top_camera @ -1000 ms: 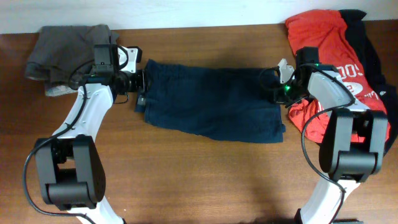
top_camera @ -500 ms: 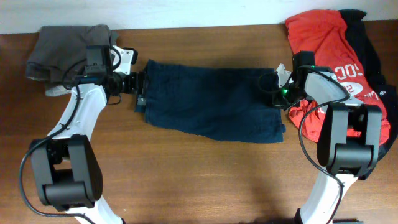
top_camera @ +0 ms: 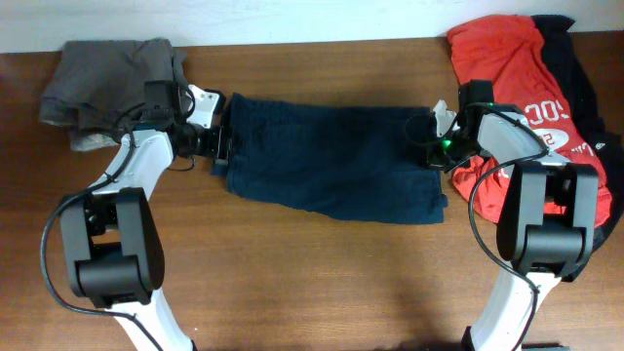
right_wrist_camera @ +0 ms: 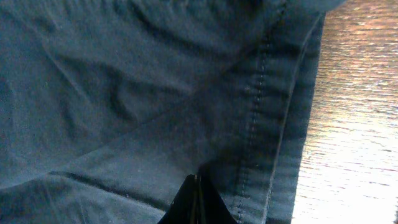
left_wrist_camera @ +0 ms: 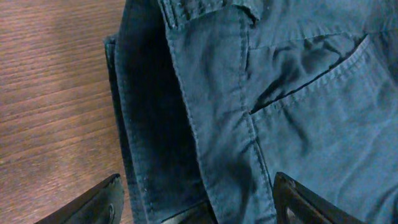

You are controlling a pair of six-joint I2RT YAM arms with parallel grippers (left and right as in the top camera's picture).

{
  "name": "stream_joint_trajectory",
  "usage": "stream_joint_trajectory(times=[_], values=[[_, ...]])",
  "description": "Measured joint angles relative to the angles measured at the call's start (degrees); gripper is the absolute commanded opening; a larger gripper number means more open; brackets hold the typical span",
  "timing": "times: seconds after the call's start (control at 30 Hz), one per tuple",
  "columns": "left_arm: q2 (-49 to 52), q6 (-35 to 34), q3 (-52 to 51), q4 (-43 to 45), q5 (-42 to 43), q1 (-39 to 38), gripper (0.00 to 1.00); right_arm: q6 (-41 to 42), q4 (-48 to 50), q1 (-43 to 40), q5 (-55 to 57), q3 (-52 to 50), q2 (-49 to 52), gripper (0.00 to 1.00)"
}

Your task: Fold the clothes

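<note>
At mid-bench (top_camera: 322, 283), the navy shorts (top_camera: 331, 166) lay spread flat between both arms. The left gripper (left_wrist_camera: 198, 198) stood wide, straddling the waistband edge without clamping it. The right gripper (right_wrist_camera: 196, 194) was closed, tips against the opposite hem; a pinch on cloth could not be confirmed. A red jersey (top_camera: 502, 63) lay far right.

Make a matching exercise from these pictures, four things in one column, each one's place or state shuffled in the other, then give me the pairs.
1. red jersey
2. grey-brown garment
3. left hand
4. right hand

a. open, at the waistband of the navy shorts
b. back right of the table
c. shut on the shorts' hem
d. back left of the table

Pairs: 1-b, 2-d, 3-a, 4-c
</note>
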Motion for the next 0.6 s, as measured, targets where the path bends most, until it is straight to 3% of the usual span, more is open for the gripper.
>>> stream_joint_trajectory(times=[0.53,0.57,0.6], values=[[5.01,1.38,0.02,2.12,0.17,0.0,0.74,0.22,0.0,0.0,0.0,0.0,0.0,0.04],[5.01,1.36,0.02,2.12,0.39,0.0,0.63,0.17,0.0,0.0,0.0,0.0,0.0,0.04],[5.01,1.46,0.02,2.12,0.63,-0.04,0.37,0.2,0.0,0.0,0.0,0.0,0.0,0.04]])
